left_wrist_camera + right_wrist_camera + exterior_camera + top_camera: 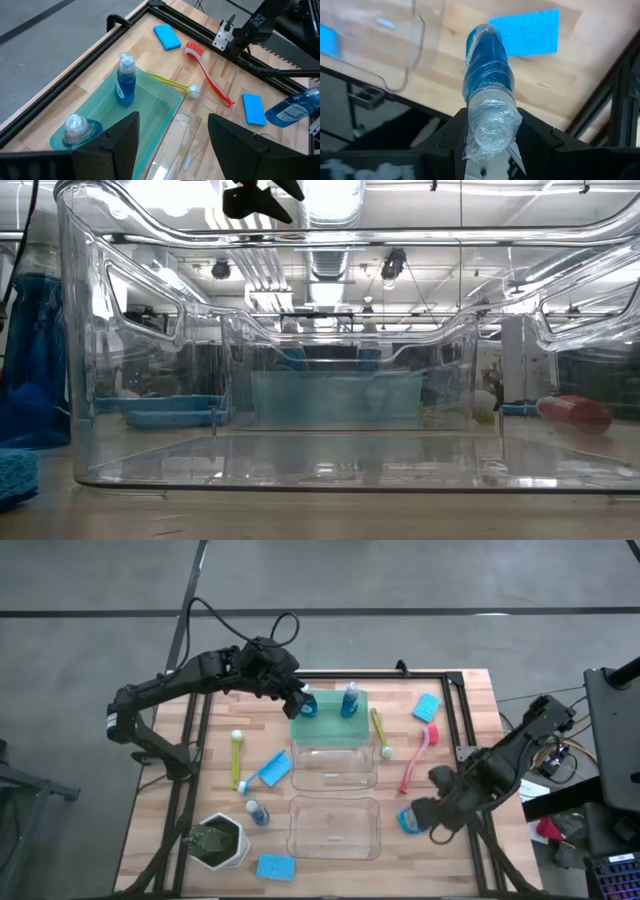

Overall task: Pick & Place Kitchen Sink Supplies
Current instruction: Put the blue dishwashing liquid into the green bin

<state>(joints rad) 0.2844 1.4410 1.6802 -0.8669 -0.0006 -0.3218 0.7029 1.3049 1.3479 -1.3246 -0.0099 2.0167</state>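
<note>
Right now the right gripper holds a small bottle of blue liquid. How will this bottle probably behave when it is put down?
The bottle in the right gripper looks round and narrow, so it may roll if laid on its side. It seems nearly full of blue liquid, so probably rather heavy for its size. The crinkled clear wrap on it may be slippery. Set upright, it could tip, though two bottles stand in the green tray.

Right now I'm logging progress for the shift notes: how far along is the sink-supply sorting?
Done: two clear bottles of blue liquid stand in the green tray. In hand: the right end effector grips a third bottle near the table's right edge; the left end effector, open, hovers at the tray. Left: a bottle by the white pot, blue sponges and long-handled brushes on the wood.
</note>
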